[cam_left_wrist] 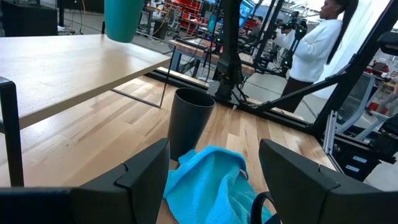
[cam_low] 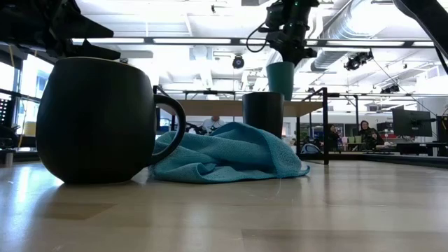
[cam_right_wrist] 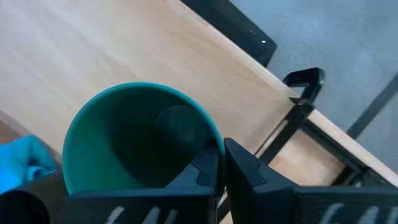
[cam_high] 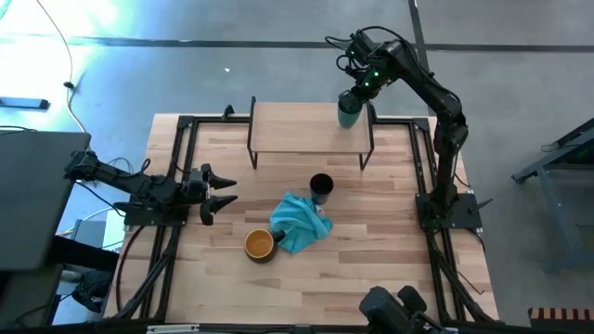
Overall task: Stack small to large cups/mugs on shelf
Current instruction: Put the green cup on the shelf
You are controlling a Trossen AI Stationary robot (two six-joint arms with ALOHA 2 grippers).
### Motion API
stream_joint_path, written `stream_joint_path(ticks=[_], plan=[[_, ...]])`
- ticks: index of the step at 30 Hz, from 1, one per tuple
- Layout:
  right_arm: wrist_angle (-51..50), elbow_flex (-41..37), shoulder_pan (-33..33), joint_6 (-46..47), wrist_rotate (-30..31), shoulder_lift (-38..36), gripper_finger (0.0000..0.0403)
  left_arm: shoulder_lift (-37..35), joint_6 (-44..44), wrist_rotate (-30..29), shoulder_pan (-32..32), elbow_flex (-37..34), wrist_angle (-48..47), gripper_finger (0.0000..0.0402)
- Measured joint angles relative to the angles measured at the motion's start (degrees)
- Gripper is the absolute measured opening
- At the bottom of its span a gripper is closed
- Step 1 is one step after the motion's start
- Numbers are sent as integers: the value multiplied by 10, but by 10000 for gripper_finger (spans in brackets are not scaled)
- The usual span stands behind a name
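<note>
Nearest the low camera stands the mug (cam_low: 94, 120), dark outside, its handle toward the cloth (cam_low: 227, 154); from above its yellow-orange inside shows (cam_high: 259, 244). That crumpled teal cloth lies just beside the mug and hides the base of the black cup (cam_low: 262, 113) behind it. No label or writing can be read on any vessel.

Beyond the cloth stands the shelf (cam_high: 297, 128), a light board on thin black legs. Over the shelf's right end the right gripper (cam_high: 351, 100) holds the green cup (cam_high: 349, 113) upright, fingers pinched on its rim, one inside, one outside; whether the cup's base touches the board cannot be told.

Left of the mug, the left gripper (cam_high: 223, 190) waits with fingers spread wide, holding nothing.

Farther off, past the shelf, a person in a white top (cam_left_wrist: 314, 43) stands among equipment.
</note>
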Motion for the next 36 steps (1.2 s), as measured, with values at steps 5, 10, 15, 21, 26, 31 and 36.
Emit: stream_joint_path(ticks=[5,10,15,21,26,31,36], plan=[[0,0,1,0,0,0,0,0,0,0,0,0,0,237],[0,0,3,0,-11,0,0,0,0,0,0,0,0,237],[1,-20,6,1,-16,-1,0,0,1,0,0,0,0,237],[62,-95,11,-2,-18,-31,0,0,-11,1,0,0,0,237],[85,-98,7,10,-20,-61,0,0,-11,2,0,0,1,237],[39,-99,5,8,-19,-59,0,0,-9,0,0,0,1,237],[43,-99,6,9,-20,-61,0,0,-9,-2,0,0,1,237]])
